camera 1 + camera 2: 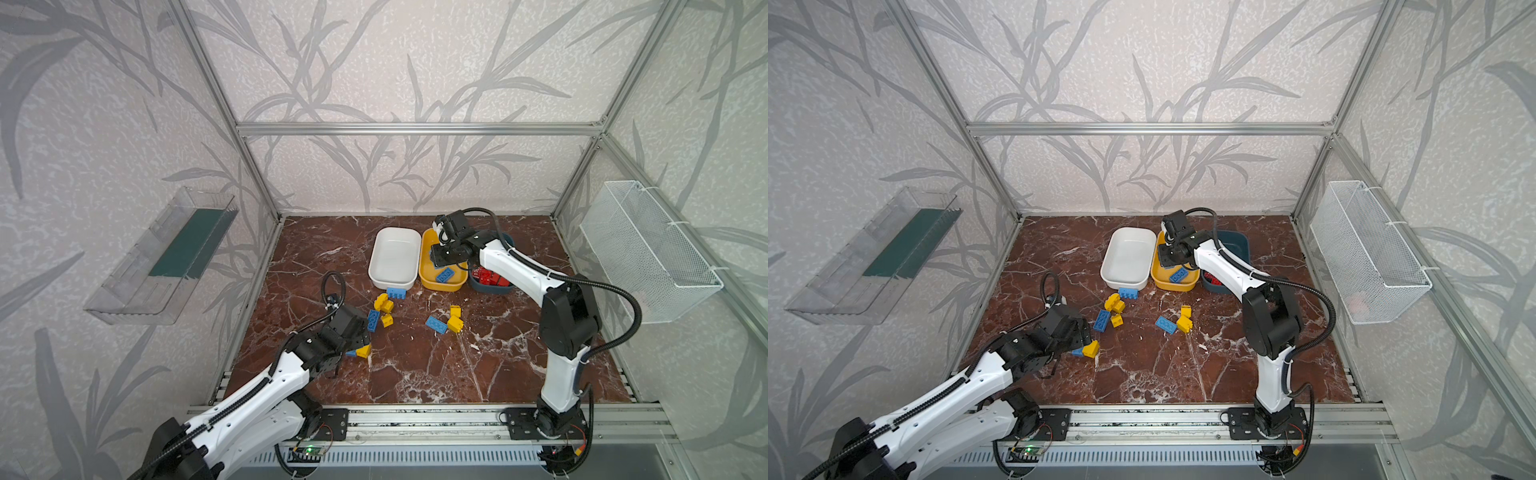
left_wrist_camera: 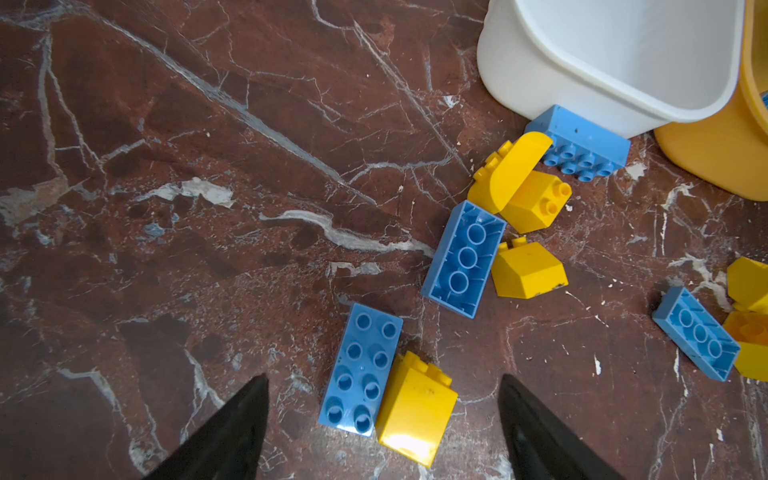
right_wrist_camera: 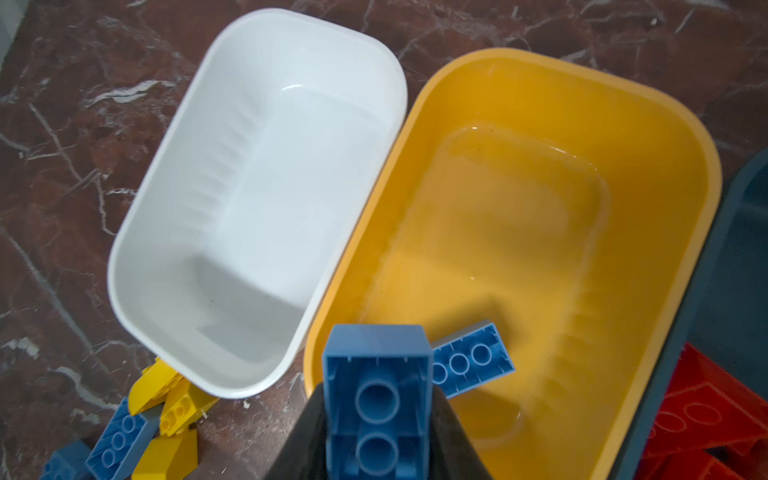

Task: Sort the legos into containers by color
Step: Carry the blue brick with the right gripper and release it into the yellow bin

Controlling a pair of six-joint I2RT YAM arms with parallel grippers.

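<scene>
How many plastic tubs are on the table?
3: a white tub, a yellow tub beside it, and a dark teal tub beyond that, partly hidden behind a robot arm.

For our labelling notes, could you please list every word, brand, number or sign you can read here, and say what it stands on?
None can be read.
On the stud-up blue brick: any stud embossing is too blurred.
On the held blue brick in the right gripper: no marking shows.
On the white tub, yellow tub, teal tub: no label.
On the circuit board by the front rail: too small.
</scene>
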